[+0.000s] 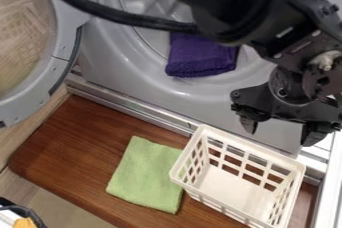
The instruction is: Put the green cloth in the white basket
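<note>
Green cloth (145, 174) outside white basket (230, 192); gripper (280, 129) released.
Cloth laid flat on wood surf. (80, 147), basket's 9 o'clk; gripper positioned approx. 1 o'clk, jaws parted, nil grasped.

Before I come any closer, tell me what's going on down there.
A robot arm has its open end effector hanging near the white basket, with nothing in its grip. The green cloth lies flat on the wooden surface beside the basket, not yet inside it. Behind them, a purple cloth sits in the opening of what looks like a front-loading washer or dryer, its round door swung open.
</note>
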Available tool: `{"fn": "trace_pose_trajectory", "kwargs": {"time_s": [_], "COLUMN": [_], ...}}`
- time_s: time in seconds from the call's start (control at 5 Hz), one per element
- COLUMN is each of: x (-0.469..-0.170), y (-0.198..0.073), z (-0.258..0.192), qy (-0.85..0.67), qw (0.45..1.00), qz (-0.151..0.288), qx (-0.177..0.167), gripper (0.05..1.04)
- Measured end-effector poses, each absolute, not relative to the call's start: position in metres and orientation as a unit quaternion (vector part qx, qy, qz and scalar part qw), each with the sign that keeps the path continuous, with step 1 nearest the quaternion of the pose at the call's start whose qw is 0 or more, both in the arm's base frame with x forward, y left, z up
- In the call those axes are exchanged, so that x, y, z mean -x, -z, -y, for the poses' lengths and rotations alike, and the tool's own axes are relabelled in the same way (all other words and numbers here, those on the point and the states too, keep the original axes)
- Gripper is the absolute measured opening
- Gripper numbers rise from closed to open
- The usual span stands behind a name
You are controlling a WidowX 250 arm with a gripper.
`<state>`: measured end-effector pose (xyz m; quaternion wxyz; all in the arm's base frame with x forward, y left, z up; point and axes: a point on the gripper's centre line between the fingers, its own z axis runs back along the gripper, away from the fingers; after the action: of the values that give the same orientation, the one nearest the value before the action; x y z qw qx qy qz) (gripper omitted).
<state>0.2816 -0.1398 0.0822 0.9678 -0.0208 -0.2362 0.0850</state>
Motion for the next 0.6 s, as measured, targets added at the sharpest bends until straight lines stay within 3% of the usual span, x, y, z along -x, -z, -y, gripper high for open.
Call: {"fn": "trace_pose_trajectory", "kwargs": {"time_s": [0.4,0.6], "x": [-0.277,-0.276], "y": [-0.065,-0.054], "z": [0.120,0.104], "qy": [-0.104,-0.113], "qw": [0.973,0.975], "qz": [0.207,0.191], "qx": [0.001,0.014], "gripper": [1.001,1.001]}}
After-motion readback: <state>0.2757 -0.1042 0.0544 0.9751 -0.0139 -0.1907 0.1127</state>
